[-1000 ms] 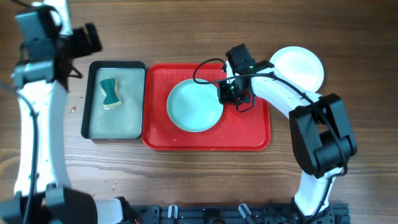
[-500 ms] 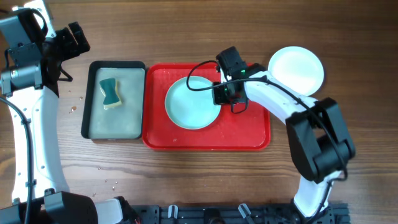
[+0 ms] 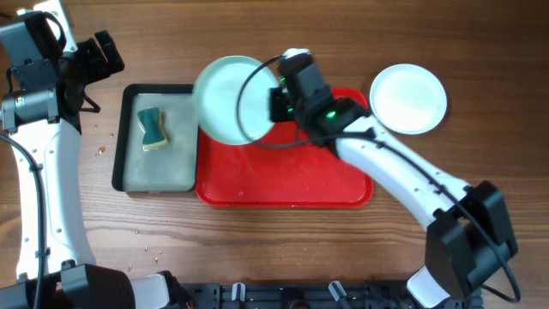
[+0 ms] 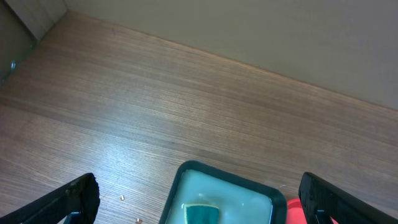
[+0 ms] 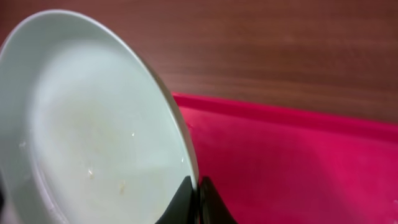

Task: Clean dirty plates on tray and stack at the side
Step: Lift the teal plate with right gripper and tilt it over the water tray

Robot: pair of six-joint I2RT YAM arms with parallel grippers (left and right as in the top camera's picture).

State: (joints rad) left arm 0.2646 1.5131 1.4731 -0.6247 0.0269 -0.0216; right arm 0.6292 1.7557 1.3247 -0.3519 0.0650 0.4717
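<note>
A pale aqua plate hangs lifted and tilted above the far left corner of the red tray. My right gripper is shut on its right rim. In the right wrist view the plate shows small yellowish specks, and the gripper pinches its edge over the tray. A white plate lies on the table right of the tray. My left gripper hovers open at the far left, holding nothing.
A black-rimmed tray left of the red tray holds a teal sponge. The left wrist view looks down on that tray's rim and the sponge between the wide-apart fingers. Small crumbs lie on the wood nearby.
My right gripper closed on the aqua plate's rim and lifted it up and to the left off the tray's floor. The left arm shifted slightly left early on, then stayed still.
</note>
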